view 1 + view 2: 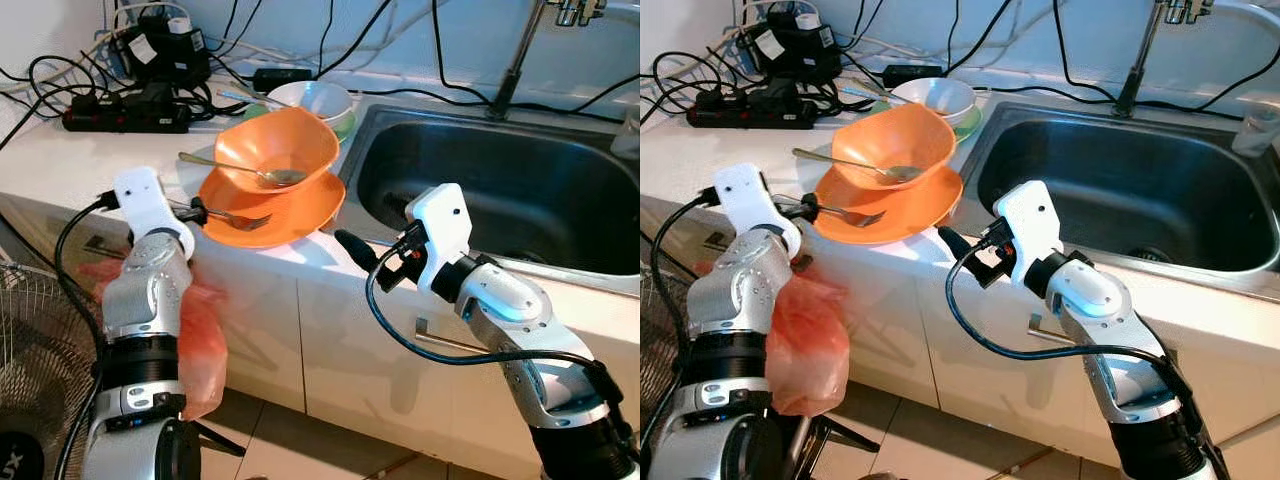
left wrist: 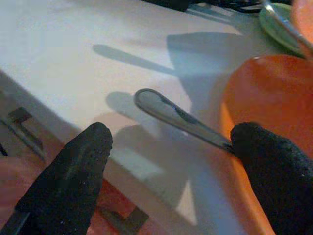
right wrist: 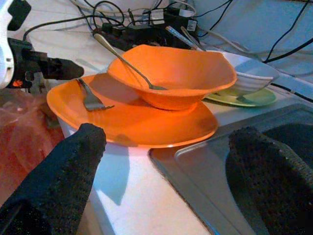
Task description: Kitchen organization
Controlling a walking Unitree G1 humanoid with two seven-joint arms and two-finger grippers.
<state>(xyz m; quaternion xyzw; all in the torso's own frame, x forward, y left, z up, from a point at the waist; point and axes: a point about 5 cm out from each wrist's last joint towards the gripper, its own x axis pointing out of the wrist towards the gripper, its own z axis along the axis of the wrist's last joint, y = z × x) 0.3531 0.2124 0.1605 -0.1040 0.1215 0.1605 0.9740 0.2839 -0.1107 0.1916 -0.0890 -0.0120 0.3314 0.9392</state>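
Sink (image 1: 600,262) holds no dishes; nothing sorted yet, by my reading. Orange plate (image 1: 310,205) sits on the counter just left of it, carrying the orange bowl (image 1: 290,140) with spoon (image 1: 255,172), and a fork (image 1: 235,216). Left gripper (image 2: 166,161) spread wide astride the fork handle, gripping nothing. Right gripper (image 3: 166,161) wide open, empty, facing the plate.

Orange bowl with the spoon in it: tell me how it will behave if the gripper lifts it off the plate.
The orange bowl sits tilted on the orange plate, so it may rock or slide. The spoon rests loose, handle over the rim, and would likely slip or fall out. The bowl looks like thin plastic, probably light and stiff.
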